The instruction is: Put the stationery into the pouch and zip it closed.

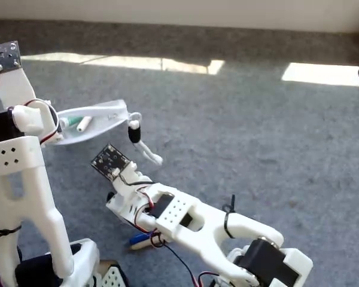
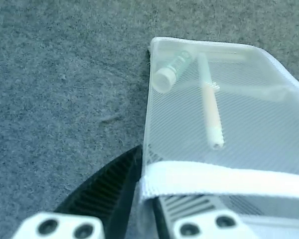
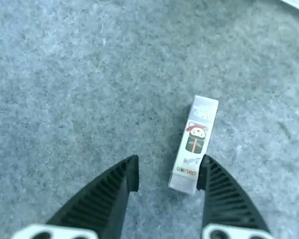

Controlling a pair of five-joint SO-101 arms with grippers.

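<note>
Right wrist view: right gripper (image 3: 168,167) part open, empty, small box (image 3: 194,144) beside 1 finger; centre it before closing; left gripper (image 2: 148,179) pinches pouch (image 2: 249,124) rim

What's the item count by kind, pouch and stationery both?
Pouch: 1
Capped tube, in the pouch: 1
Pen-like stick, in the pouch: 1
Small printed box: 1
Blue stick: 1
Tan stick: 1
Total: 6
</note>
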